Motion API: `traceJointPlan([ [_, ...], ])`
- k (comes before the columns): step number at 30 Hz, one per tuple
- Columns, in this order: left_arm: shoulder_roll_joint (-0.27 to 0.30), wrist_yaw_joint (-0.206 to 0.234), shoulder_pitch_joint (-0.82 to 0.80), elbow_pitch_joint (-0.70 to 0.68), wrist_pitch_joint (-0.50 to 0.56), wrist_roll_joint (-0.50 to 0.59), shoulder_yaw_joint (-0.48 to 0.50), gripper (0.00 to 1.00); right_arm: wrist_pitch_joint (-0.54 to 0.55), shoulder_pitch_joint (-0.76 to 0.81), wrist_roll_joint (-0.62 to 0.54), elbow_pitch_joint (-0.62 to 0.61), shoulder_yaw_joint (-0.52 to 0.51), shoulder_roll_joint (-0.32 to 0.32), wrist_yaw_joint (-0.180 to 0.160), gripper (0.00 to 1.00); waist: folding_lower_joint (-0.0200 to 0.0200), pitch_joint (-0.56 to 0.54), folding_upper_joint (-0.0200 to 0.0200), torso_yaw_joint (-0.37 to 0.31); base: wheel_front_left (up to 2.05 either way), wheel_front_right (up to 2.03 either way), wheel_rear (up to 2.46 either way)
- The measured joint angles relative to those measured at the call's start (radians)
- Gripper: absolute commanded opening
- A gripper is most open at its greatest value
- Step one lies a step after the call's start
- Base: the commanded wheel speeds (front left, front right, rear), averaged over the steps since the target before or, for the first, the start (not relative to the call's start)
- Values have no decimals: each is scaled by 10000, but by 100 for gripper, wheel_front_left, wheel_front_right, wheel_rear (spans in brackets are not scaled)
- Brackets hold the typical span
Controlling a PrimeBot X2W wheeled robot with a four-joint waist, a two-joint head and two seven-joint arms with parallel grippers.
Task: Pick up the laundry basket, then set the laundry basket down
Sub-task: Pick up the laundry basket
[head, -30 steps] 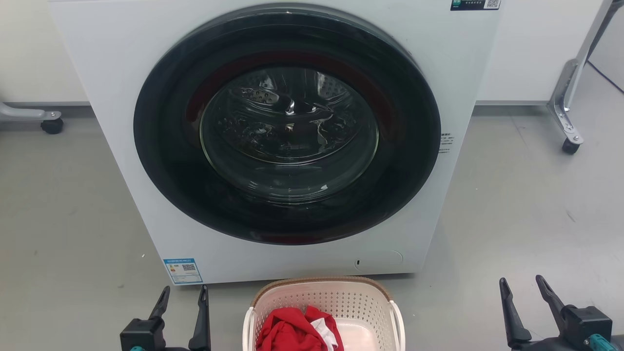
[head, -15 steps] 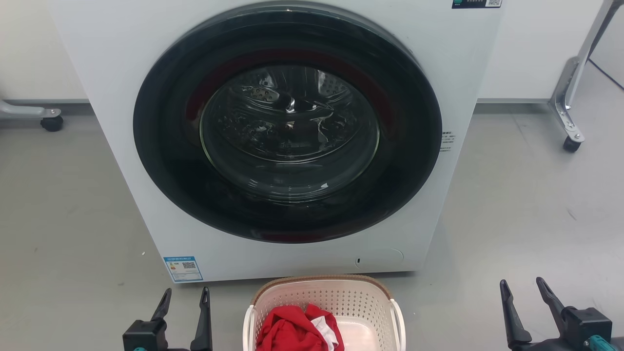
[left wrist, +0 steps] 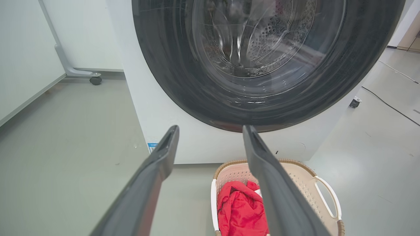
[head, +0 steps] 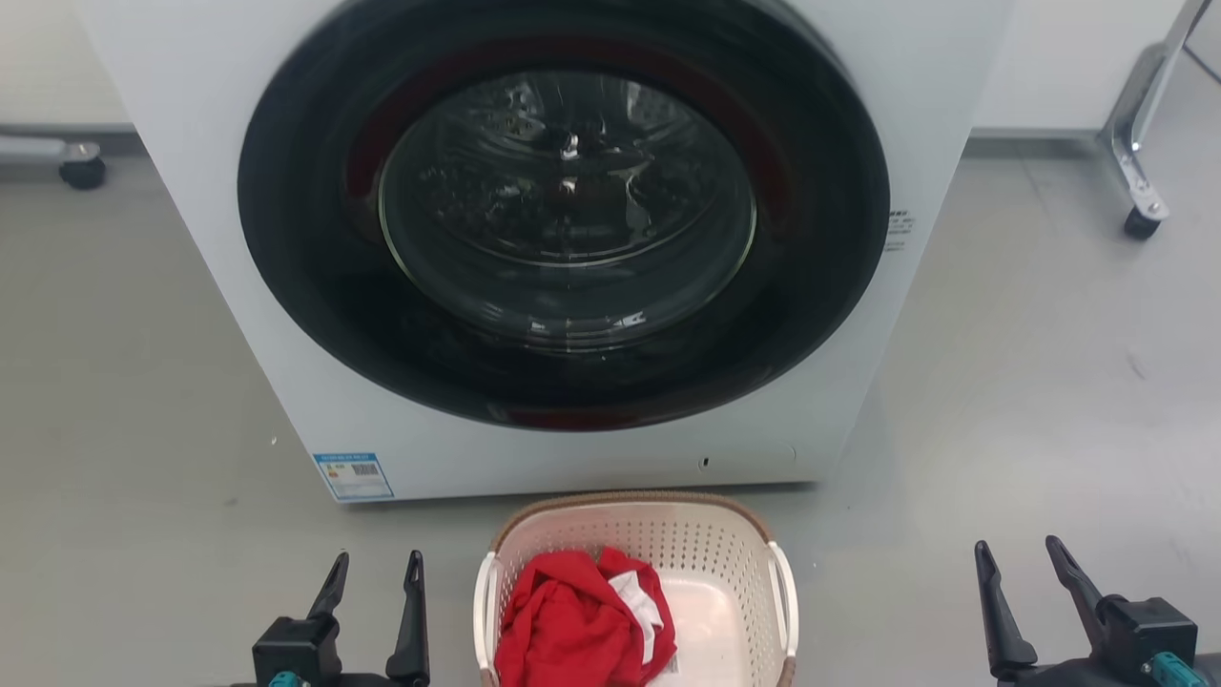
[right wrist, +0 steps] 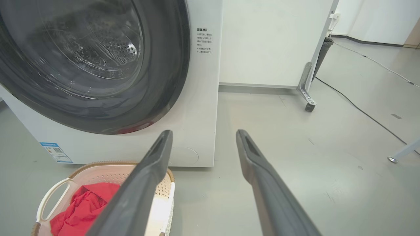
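Note:
The laundry basket (head: 725,553) is cream-white with perforated walls, a brown rim and white side handles. It stands on the floor just in front of the washer, at the bottom middle of the head view, holding red clothing (head: 572,620). My left gripper (head: 377,563) is open to the basket's left, apart from it. Well to the basket's right, my right gripper (head: 1019,551) is open too, with nothing between its fingers. The left wrist view has the laundry basket (left wrist: 305,180) below my open left gripper (left wrist: 210,129). The right wrist view has the laundry basket (right wrist: 98,173) at lower left of my open right gripper (right wrist: 203,133).
A white front-loading washer (head: 563,448) with a large dark round door (head: 563,200) stands right behind the basket. Wheeled frame legs stand at the far left (head: 81,170) and far right (head: 1140,221). A black cable (right wrist: 361,111) runs over the grey floor on the right.
The head camera has tilted down, so the washer sits higher in the picture and more of the basket shows. Both grippers stay open at about the same places.

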Motion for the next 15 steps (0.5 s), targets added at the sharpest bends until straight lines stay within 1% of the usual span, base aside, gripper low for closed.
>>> traceJointPlan([
  [7, -63, 2, -163, -123, 46, 6, 44, 100, 0, -291, 0, -71, 2, 67, 8, 100, 1, 726, 1, -3, 0, 0, 0],
  [15, -90, 0, -954, -245, 176, 73, 38, 100, 0, -974, -2, -111, -31, 153, 10, 100, 1, 1737, 0, -26, 0, 0, 0],
])
